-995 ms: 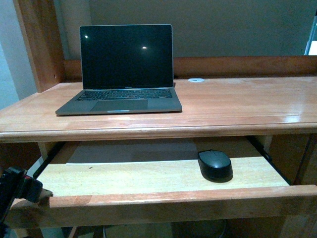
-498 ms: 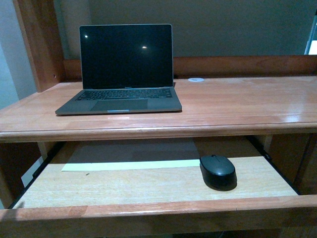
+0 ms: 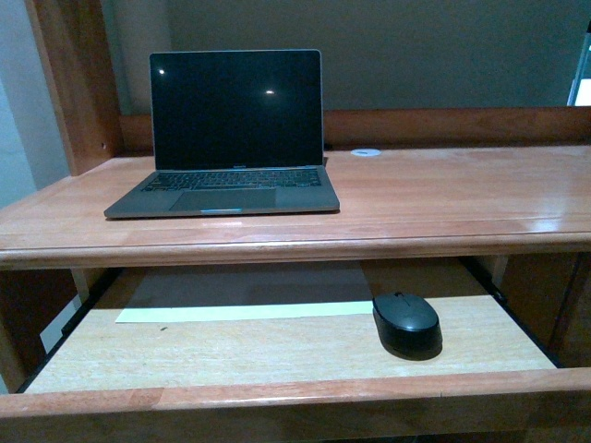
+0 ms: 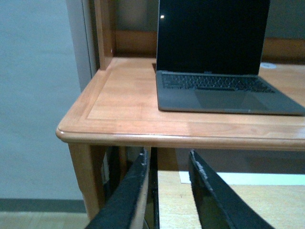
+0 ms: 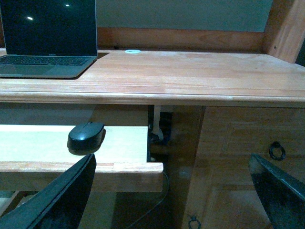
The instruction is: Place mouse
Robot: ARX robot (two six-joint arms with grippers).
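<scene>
The black oval mouse (image 3: pixel 406 324) lies on the right part of the pulled-out light wood tray (image 3: pixel 231 355) under the desk top; the right wrist view also shows the mouse (image 5: pixel 86 136), near the tray's end. No gripper shows in the front view. My left gripper (image 4: pixel 167 160) is open and empty, low by the desk's left corner, facing the tray. My right gripper (image 5: pixel 171 164) stands wide open and empty, in front of the desk's right cabinet, beside the tray's right end.
An open grey laptop (image 3: pixel 226 138) sits on the left of the desk top (image 3: pixel 443 198), a small white disc (image 3: pixel 366 152) behind it. A raised lip (image 3: pixel 295 392) runs along the tray's front. The cabinet door (image 5: pixel 248 157) carries ring pulls, and a cable (image 5: pixel 159 191) hangs beside it.
The tray has slid out toward the camera, carrying the mouse with it. The left gripper, at the tray's left front corner a second ago, has left the front view.
</scene>
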